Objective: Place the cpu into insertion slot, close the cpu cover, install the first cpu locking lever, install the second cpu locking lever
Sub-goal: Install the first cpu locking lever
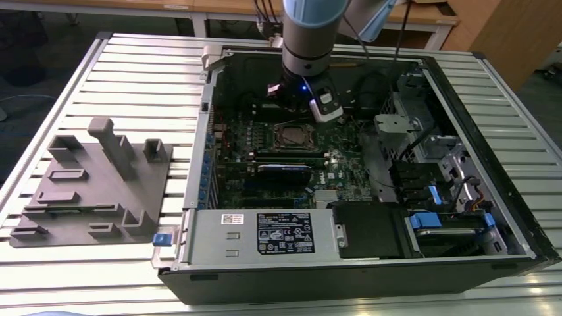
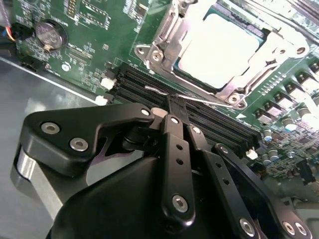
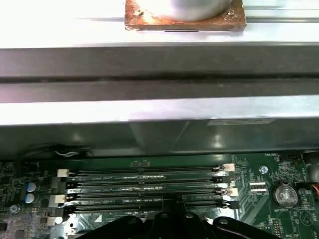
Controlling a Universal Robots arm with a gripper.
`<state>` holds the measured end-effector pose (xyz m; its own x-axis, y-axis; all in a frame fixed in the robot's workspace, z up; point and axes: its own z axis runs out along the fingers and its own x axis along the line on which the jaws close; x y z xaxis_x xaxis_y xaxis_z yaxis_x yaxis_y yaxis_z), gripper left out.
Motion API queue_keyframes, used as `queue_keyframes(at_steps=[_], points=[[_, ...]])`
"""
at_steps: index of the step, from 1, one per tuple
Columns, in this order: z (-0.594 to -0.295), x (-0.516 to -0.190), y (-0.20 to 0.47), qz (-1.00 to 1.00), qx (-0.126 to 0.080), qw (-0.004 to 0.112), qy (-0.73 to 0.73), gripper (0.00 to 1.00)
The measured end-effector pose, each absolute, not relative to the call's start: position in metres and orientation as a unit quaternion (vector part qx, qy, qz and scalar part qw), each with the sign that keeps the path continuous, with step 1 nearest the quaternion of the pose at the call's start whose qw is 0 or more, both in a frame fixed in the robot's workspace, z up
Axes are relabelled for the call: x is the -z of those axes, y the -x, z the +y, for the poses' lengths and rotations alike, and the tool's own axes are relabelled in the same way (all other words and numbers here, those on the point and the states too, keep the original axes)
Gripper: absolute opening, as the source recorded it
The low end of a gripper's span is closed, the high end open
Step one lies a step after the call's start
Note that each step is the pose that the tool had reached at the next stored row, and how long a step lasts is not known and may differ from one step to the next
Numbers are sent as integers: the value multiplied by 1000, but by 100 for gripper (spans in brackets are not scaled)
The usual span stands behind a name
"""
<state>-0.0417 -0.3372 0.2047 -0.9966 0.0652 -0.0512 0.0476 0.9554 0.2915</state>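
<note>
The cpu [image 2: 219,45] lies in the insertion slot [image 1: 294,136], its silver top showing through the cut-out of the cpu cover [image 2: 164,35]. The cover lies flat over it. A thin wire locking lever [image 2: 199,98] runs along the socket edge nearest the memory slots, with its hooked end [image 2: 155,90] just ahead of my fingertips. My gripper [image 2: 174,102] is shut, with its black fingers pressed together. Its tip sits at that lever, between the socket and the memory slots. In the exterior view, the arm [image 1: 303,79] hangs just behind the socket.
Long black memory slots [image 3: 149,181] lie right under the gripper, and a coin battery [image 2: 48,34] sits on the green motherboard [image 2: 99,30]. The case walls [image 1: 204,131] surround the board. The power supply [image 1: 263,234] is in front. A grey fixture [image 1: 92,184] stands at the exterior view's left.
</note>
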Motion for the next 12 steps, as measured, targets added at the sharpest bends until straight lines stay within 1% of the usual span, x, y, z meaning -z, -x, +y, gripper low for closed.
queue_keyframes(at_steps=[8, 12], points=[[-337, -205, 38, 989, -138, 31, -35, 11], [-337, -205, 38, 989, -137, 32, -39, 11]])
